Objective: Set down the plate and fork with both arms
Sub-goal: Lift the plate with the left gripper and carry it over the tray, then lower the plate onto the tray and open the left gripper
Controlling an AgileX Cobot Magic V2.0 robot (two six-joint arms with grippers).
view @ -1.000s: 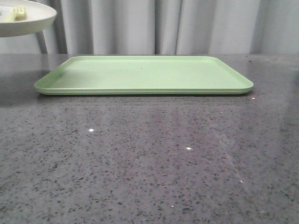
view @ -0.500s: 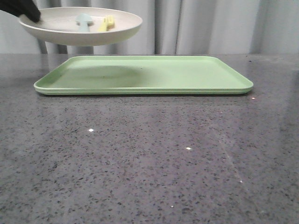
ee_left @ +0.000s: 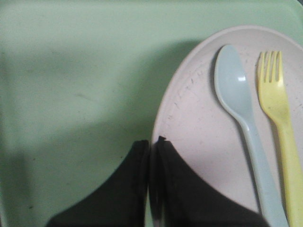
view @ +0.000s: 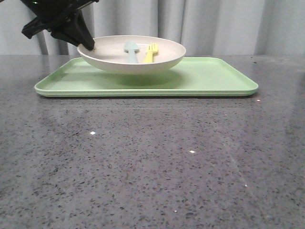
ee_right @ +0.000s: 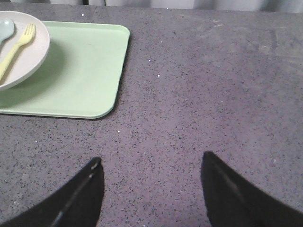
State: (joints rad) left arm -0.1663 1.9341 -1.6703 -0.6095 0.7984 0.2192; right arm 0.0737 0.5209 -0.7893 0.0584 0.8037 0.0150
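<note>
Overhead, left end effector (view: 89,46) pinches plate (view: 133,63) rim.

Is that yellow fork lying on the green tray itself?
No, the fork lies inside the plate beside a pale blue spoon, and the plate is over the tray.

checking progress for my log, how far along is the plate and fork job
Done: the plate is over the tray. In hand: the left gripper pinches its rim; whether it has touched down is unclear. Left: release it, and the fork lies inside beside a spoon. The right gripper waits open.
</note>
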